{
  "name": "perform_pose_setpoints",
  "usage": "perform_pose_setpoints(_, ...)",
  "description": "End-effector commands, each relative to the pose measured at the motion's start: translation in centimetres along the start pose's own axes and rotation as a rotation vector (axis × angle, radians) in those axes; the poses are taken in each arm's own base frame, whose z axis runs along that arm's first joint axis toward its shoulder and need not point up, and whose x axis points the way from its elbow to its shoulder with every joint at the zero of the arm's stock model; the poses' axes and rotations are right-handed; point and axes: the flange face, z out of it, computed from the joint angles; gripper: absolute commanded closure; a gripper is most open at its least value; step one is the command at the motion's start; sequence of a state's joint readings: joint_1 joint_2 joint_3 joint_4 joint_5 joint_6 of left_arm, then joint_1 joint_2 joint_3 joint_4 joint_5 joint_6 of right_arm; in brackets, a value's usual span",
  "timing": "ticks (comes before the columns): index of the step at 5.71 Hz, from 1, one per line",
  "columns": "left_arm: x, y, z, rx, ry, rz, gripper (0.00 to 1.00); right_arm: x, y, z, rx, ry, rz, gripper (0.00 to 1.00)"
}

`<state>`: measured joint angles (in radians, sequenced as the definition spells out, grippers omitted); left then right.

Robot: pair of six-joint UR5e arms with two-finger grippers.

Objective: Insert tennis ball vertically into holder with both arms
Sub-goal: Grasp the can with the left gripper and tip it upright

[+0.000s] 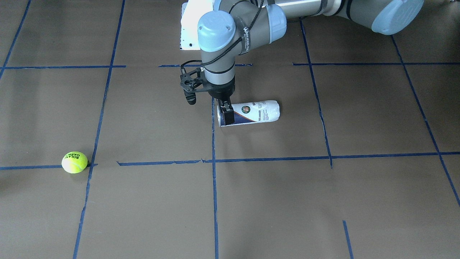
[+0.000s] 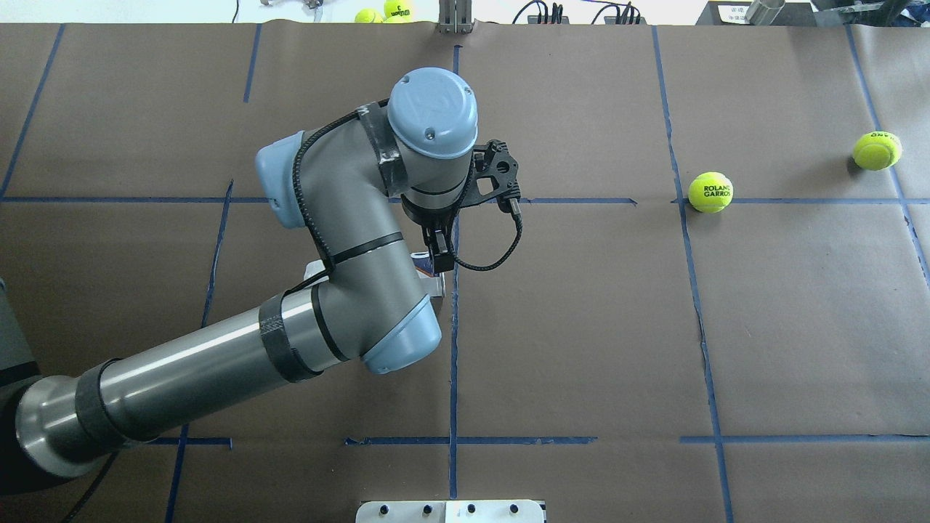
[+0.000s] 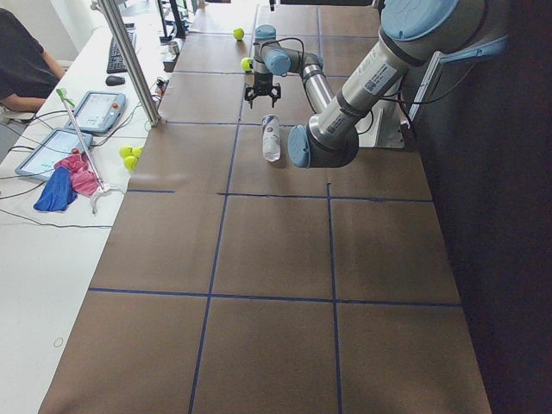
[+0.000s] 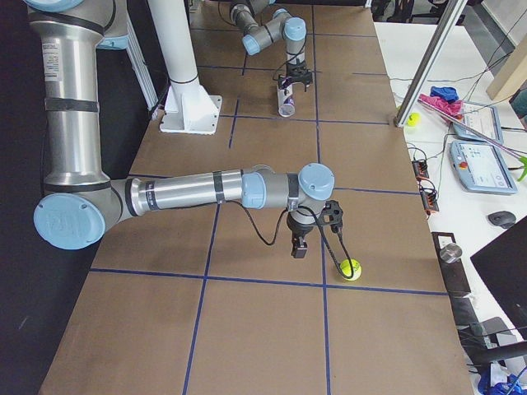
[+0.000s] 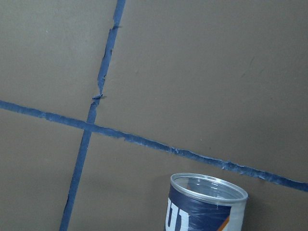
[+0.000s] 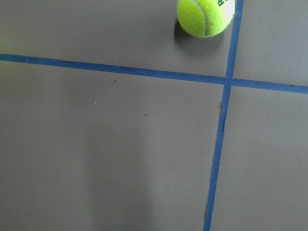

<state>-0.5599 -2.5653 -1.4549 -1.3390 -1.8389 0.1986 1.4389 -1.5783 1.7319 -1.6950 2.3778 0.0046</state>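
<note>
The holder, a clear can with a white and navy label, lies on its side near the table's middle, and the arm hides most of it in the overhead view. My left gripper points down at its open end with fingers wide open above the rim. The left wrist view shows that rim. The tennis ball rests by a tape crossing and also shows in the overhead view. My right gripper appears only in the exterior right view, hanging just beside the ball; it is open. The right wrist view shows the ball at its top edge.
A second tennis ball lies further right on the table. The white pedestal base stands at the robot's side. Spare balls sit beyond the table's far edge. A side table with tablets and a seated person is on the operators' side.
</note>
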Motion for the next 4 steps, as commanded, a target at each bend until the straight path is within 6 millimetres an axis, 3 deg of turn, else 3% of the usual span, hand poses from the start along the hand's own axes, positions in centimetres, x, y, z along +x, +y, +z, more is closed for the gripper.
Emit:
perform_pose_setpoints(1, 3.6, -2.3, 3.0, -0.140, -0.076, 0.137, 0.01, -0.2, 0.0, 0.0, 0.000, -0.017, 0.000, 0.00)
perform_pose_setpoints(4, 5.9, -1.9, 5.1, -0.189, -0.071, 0.159, 0.00, 0.0, 0.2, 0.2, -0.003, -0.018, 0.004, 0.00)
